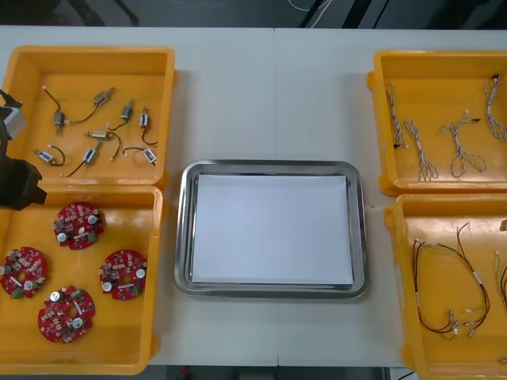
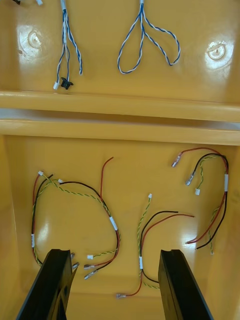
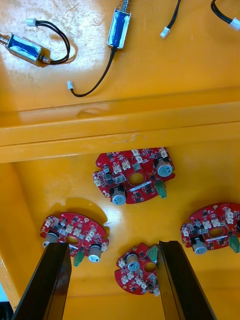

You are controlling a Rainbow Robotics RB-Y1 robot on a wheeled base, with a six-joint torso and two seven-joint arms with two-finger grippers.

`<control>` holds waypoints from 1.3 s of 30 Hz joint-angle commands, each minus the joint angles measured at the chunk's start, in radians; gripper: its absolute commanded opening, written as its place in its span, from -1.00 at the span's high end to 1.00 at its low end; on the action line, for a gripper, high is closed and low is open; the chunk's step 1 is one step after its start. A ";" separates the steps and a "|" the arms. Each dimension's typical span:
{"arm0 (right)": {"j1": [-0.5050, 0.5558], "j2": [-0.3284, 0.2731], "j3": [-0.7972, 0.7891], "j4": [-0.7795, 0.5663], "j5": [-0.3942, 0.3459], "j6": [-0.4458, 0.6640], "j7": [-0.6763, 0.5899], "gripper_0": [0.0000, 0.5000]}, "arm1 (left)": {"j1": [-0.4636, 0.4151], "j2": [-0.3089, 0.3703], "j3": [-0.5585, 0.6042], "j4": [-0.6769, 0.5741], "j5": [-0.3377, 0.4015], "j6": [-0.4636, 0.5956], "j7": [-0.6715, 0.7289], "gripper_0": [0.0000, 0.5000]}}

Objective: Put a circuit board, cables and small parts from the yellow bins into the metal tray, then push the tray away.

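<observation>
- My left gripper [image 3: 112, 245] is closest to its wrist camera. Its black fingers are spread apart and hold nothing, and it hangs well above the yellow bin [image 1: 156, 237] at the lower left of the front view.
- One circuit board [image 3: 137, 267] lies between those fingers, close to one of them. A second board [image 3: 75, 237] lies just beside the other finger.
- I judge the step in hand is taking one board. I should centre on the one between the fingers, close across its rim rather than its raised components, and stay clear of the neighbour.
- My right gripper [image 2: 115, 251] is likewise spread and empty. It is over the red, yellow and black cables [image 2: 141, 250] in the lower-right bin [image 1: 398, 269].
- Those strands loop loosely and cross each other, so pinching a bundled stretch looks safer than pinching a loose end.
- Farther on, the metal tray [image 1: 182, 229] lies at centre frame between the bins. It is white inside, with none of the task's things in it yet.
- The upper-left bin [image 1: 168, 95] holds the small metal parts [image 1: 101, 134], each with a black lead. The upper-right bin [image 1: 380, 119] holds the twisted blue and white cables [image 1: 459, 146].
- The table [image 1: 269, 95] is light and flat. There is bare surface beyond the tray, which should leave room for the push.
- Past the table's far edge, along the top of the frame, the room is dark.
</observation>
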 commanded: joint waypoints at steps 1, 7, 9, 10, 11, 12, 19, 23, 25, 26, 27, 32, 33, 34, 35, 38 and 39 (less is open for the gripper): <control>0.009 -0.043 0.013 -0.011 -0.008 0.001 -0.018 -1.00 | 0.014 0.042 0.027 -0.030 -0.001 0.004 0.024 -1.00; 0.009 -0.043 0.013 -0.011 -0.008 0.001 -0.018 -1.00 | 0.014 0.042 0.027 -0.030 -0.001 0.004 0.024 -1.00; 0.009 -0.043 0.013 -0.011 -0.008 0.001 -0.018 -1.00 | 0.014 0.042 0.027 -0.030 -0.001 0.004 0.024 -1.00; 0.009 -0.043 0.013 -0.011 -0.008 0.001 -0.018 -1.00 | 0.014 0.042 0.027 -0.030 -0.001 0.004 0.024 -1.00; 0.009 -0.043 0.013 -0.011 -0.008 0.001 -0.018 -1.00 | 0.014 0.042 0.027 -0.030 -0.001 0.004 0.024 -1.00; 0.009 -0.043 0.013 -0.011 -0.008 0.001 -0.018 -1.00 | 0.014 0.042 0.027 -0.030 -0.001 0.004 0.024 -1.00; 0.009 -0.043 0.013 -0.011 -0.008 0.001 -0.018 -1.00 | 0.014 0.042 0.027 -0.030 -0.001 0.004 0.024 -1.00; 0.009 -0.043 0.013 -0.011 -0.008 0.001 -0.018 -1.00 | 0.014 0.042 0.027 -0.030 -0.001 0.004 0.024 -1.00; 0.009 -0.043 0.013 -0.011 -0.008 0.001 -0.018 -1.00 | 0.014 0.042 0.027 -0.030 -0.001 0.004 0.024 -1.00; 0.009 -0.043 0.013 -0.011 -0.008 0.001 -0.018 -1.00 | 0.014 0.042 0.027 -0.030 -0.001 0.004 0.024 -1.00; 0.009 -0.043 0.013 -0.011 -0.008 0.001 -0.018 -1.00 | 0.014 0.042 0.027 -0.030 -0.001 0.004 0.024 -1.00; 0.009 -0.043 0.013 -0.011 -0.008 0.001 -0.018 -1.00 | 0.014 0.042 0.027 -0.030 -0.001 0.004 0.024 -1.00; 0.009 -0.043 0.013 -0.011 -0.008 0.001 -0.018 -1.00 | 0.014 0.042 0.027 -0.030 -0.001 0.004 0.024 -1.00; 0.009 -0.043 0.013 -0.011 -0.008 0.001 -0.018 -1.00 | 0.014 0.042 0.027 -0.030 -0.001 0.004 0.024 -1.00; 0.009 -0.043 0.013 -0.011 -0.008 0.001 -0.018 -1.00 | 0.014 0.042 0.027 -0.030 -0.001 0.004 0.024 -1.00; 0.009 -0.043 0.013 -0.011 -0.008 0.001 -0.018 -1.00 | 0.014 0.042 0.027 -0.030 -0.001 0.004 0.024 -1.00; 0.009 -0.043 0.013 -0.011 -0.008 0.001 -0.018 -1.00 | 0.014 0.042 0.027 -0.030 -0.001 0.004 0.024 -1.00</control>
